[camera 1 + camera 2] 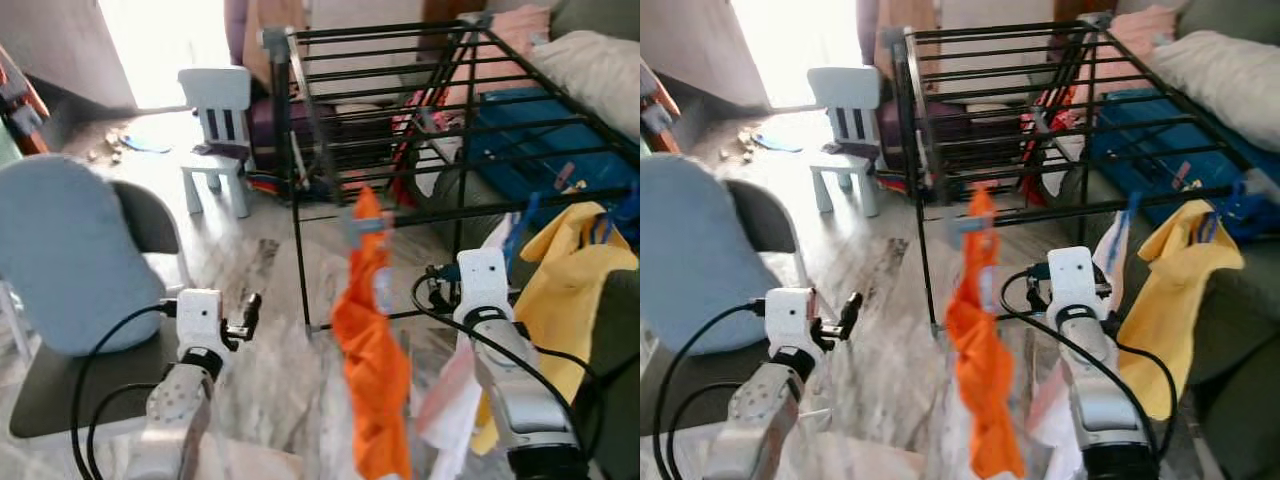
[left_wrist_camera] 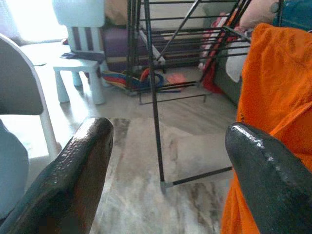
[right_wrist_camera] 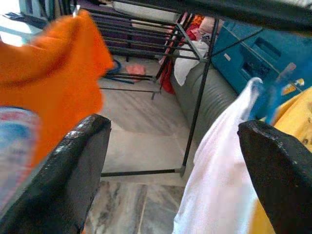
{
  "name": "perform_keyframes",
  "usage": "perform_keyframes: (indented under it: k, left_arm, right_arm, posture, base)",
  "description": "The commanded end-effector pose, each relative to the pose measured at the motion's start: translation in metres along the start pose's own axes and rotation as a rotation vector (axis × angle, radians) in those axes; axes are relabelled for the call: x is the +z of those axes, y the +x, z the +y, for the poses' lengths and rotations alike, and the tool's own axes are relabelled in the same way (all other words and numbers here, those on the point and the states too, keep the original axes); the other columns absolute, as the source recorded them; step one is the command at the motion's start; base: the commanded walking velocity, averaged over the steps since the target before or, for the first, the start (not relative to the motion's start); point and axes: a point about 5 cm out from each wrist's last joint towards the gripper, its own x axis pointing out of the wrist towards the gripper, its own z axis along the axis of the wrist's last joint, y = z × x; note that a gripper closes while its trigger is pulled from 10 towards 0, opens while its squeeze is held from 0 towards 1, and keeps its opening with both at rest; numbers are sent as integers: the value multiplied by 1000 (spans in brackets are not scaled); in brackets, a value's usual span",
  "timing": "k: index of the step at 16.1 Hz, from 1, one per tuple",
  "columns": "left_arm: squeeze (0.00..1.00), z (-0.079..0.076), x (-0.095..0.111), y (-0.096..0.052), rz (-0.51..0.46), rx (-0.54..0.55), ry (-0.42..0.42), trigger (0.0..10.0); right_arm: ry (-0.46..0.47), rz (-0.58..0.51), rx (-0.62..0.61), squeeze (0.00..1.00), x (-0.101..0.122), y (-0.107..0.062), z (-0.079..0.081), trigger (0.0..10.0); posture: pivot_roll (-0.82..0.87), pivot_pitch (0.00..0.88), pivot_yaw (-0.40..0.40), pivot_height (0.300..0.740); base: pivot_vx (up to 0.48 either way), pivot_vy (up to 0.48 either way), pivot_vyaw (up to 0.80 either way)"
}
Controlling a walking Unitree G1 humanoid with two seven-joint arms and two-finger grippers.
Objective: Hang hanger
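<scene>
Drying rack point(image 1: 400, 120): a black wire frame stood ahead of both grippers, its near rail crossing above and in front of them, its legs on the pale marble-patterned floor point(image 1: 250, 300).
Sofa point(image 1: 590, 60): grey, with cushions, lay beyond the rack on the right gripper's side.
Chair point(image 1: 70, 250): a light blue padded back on a dark seat sat just outside the left arm, close to its elbow.
Orange garment point(image 1: 372, 370): it hung down from the rack's near rail between the 2 grippers, closer to the right one. A pale clip or hanger top point(image 1: 362, 226) showed at its upper end, but the hanger itself could not be made out under the cloth.
Yellow garment point(image 1: 570, 290): it hung from the same rail on the outer side of the right arm, held by blue pegs point(image 1: 528, 215).
White cloth point(image 3: 219, 185): it hung just beside the right gripper, between the orange and yellow pieces.
Child's chair point(image 1: 218, 130): small, pale blue, well ahead of the left gripper near the rack's far corner.
Left arm: silver forearm raised and reaching forward, black cable looped at the wrist.
Left gripper point(image 1: 247, 312): 2 fingers spread apart, nothing between them, aimed toward the rack's leg with the orange cloth off to its inner side.
Right arm: forearm angled up toward the rail, cable coiled by the wrist.
Right gripper point(image 3: 175, 161): fingers wide apart and empty, pointing between the orange garment and the white cloth.
</scene>
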Motion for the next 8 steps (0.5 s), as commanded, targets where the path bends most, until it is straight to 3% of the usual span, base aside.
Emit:
perform_keyframes:
  k: [1, 2, 8]
  left_arm:
    - [0, -4, 1, 2, 4, -16, 1, 10000]
    - [0, -5, 1, 2, 5, -17, -1, 10000]
    - [0, -4, -1, 2, 6, -6, -26, 10000]
  right_arm:
    - [-3, -10, -19, 624, 3, 2, -3, 10000]
    - [-3, -9, -21, 624, 3, 2, -3, 10000]
    - [2, 18, -7, 545, -3, 1, -1, 10000]
  posture:
    - [-200, 0, 43, 740]
    - [-200, 0, 44, 740]
    - [-201, 0, 40, 740]
  base:
    - [0, -307, 0]
    - [0, -304, 0]
    - [0, 0, 0]
